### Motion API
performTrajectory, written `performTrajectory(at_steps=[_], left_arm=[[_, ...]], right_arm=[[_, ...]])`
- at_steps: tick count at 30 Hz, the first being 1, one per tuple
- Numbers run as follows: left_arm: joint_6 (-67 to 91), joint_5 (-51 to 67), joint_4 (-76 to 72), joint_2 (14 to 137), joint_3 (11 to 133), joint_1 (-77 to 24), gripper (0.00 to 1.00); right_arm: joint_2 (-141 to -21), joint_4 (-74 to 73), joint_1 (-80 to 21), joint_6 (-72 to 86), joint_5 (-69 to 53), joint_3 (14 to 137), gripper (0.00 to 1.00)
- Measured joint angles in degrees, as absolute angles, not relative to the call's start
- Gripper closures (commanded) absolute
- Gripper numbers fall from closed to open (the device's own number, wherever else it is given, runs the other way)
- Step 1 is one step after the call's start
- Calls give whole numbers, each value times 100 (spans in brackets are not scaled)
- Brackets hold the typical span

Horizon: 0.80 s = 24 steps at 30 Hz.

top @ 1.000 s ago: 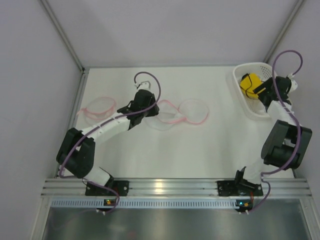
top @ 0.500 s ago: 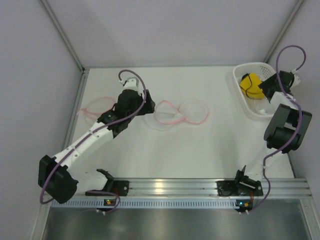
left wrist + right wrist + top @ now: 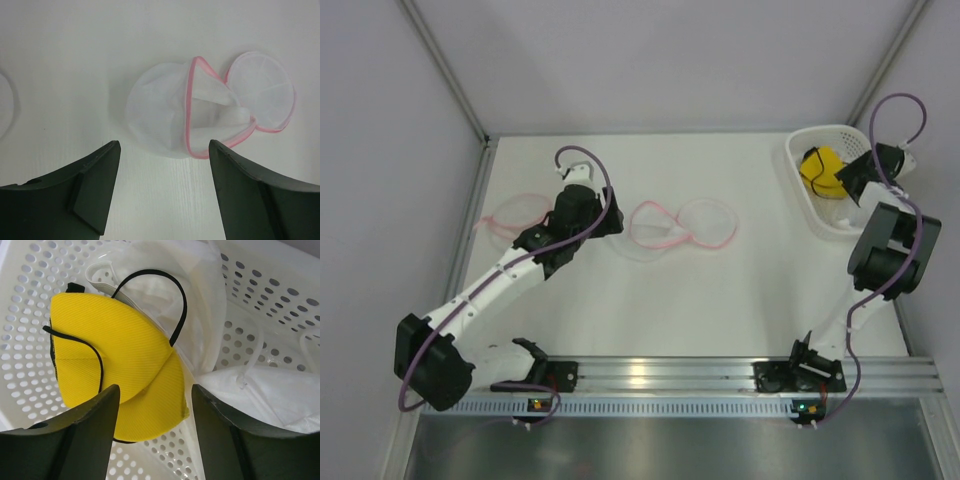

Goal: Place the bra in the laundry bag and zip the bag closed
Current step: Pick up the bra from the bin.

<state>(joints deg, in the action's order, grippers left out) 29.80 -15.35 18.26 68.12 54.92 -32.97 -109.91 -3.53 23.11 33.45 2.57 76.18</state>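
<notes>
The left gripper (image 3: pixel 607 222) (image 3: pixel 164 146) has drawn back left off the pink-trimmed laundry bag (image 3: pixel 675 228) (image 3: pixel 165 117) on the tabletop (image 3: pixel 720 300), jaws wide apart and empty. In the far-right white basket (image 3: pixel 817 218) (image 3: pixel 30 305), the yellow bra (image 3: pixel 820 170) (image 3: pixel 115 360) lies against white garments (image 3: pixel 260 385). The right gripper (image 3: pixel 847 180) (image 3: pixel 155 390) straddles it, jaws parted, gripping nothing.

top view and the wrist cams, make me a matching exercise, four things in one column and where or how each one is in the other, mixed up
Things:
1 yellow bra
2 laundry bag
3 left hand
4 right hand

Place or state:
a open, over the white basket
b lying in the white basket
c open, facing the laundry bag
d pink-edged, on the table near its middle

Pairs: 1-b, 2-d, 3-c, 4-a
</notes>
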Motion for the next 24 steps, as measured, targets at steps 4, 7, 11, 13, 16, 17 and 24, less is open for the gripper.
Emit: performTrajectory(at_steps=[4,7,11,13,16,17,24], left_arm=[[2982,-1535,1826,6836,5492,-3295,23],[2985,-1535,1828,6840,5492,-3291,23],[2989,-1542,1828,6840,5492,-3277,23],[2991,-1544,1828,6840,5492,-3275,23],[3002,-1544,1828,6840,5494,-3273,23],[3002,-1542,1828,6840,5494,-3271,23],[2912,-1406,1837,6923,5662,-3271,23]], right_arm=[[-11159,-344,2303,3345,248,7618,43],[-11319,-346,2292,3341,246,7618,60],[-11408,-349,2287,3304,185,7618,100],[-11406,-290,2287,3321,156,7627,100],[-11373,-266,2287,3291,148,7629,100],[-11334,-270,2287,3267,148,7629,100],[-10311,-259,2287,3002,220,7629,100]])
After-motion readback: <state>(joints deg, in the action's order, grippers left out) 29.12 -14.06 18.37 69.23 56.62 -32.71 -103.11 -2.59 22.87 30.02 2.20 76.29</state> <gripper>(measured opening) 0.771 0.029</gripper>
